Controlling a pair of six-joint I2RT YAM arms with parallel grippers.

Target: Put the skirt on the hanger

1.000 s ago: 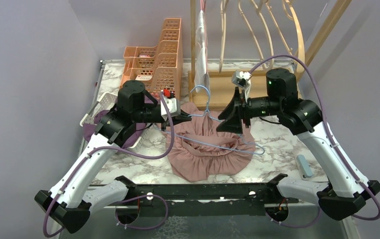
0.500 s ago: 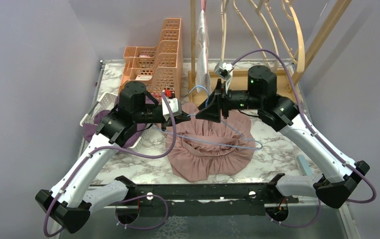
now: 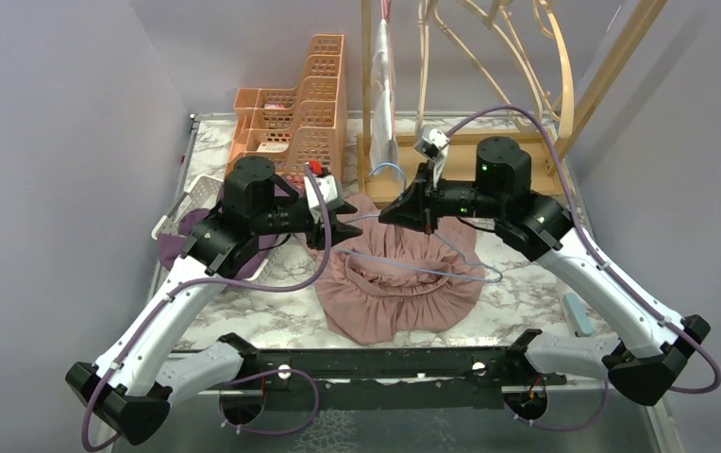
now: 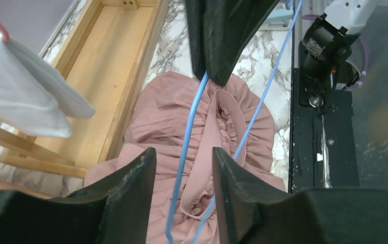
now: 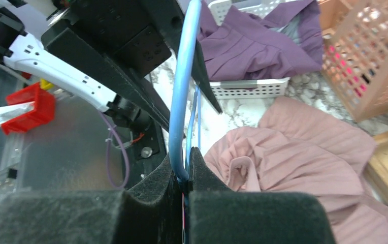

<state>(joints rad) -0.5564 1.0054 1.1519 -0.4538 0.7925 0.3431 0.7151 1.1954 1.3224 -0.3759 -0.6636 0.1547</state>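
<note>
Now apparently mid-handover: right gripper [image 5: 182,175] is clamped tight on the blue hanger [image 4: 189,127] near its neck. Left gripper [image 4: 182,157] stands partly open, the wire running between its fingers, nothing gripped. Pink skirt [image 3: 385,307] lies bunched on the table [image 3: 517,297] beneath the hanger. Next, the left likely must take the waistband and feed it onto a hanger arm. White basket [image 5: 248,87] holds a purple garment [image 5: 263,40]; orange crates [image 3: 314,104] hold small items, unclear.

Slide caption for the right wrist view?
Right pincer shut on the blue hanger, pink skirt bunched beside it.
</note>
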